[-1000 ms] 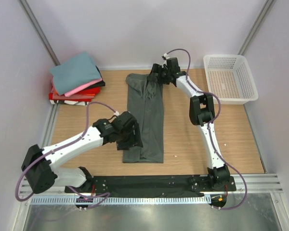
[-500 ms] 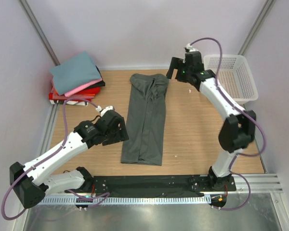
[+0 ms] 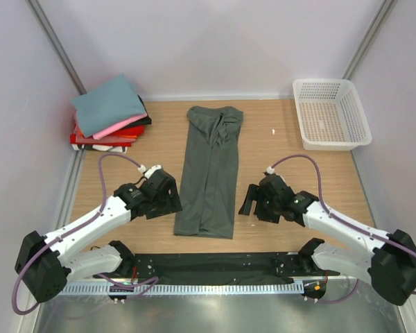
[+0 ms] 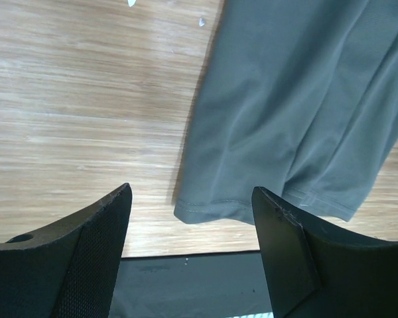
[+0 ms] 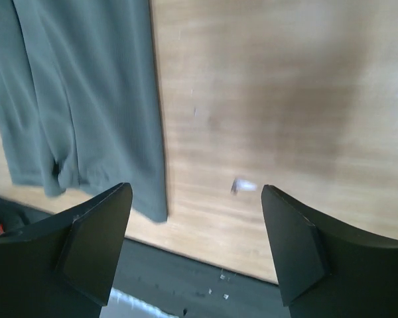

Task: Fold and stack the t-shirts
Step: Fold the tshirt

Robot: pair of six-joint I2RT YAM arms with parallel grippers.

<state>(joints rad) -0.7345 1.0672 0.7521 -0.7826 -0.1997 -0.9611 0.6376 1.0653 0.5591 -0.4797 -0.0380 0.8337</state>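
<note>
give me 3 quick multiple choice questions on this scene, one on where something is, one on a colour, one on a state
1. The white basket sits: A) near left, B) far right, C) between the arms.
2. The top shirt on the folded stack is: A) teal-blue, B) yellow, C) white.
3. The grey-green shirt is: A) balled up, B) hanging in the air, C) lying flat in a long narrow strip.

Answers: 1 B, it stands in the far right corner in the top view. 2 A, teal-blue cloth covers the pile. 3 C, it lies stretched out flat, with nothing gripping it.
</note>
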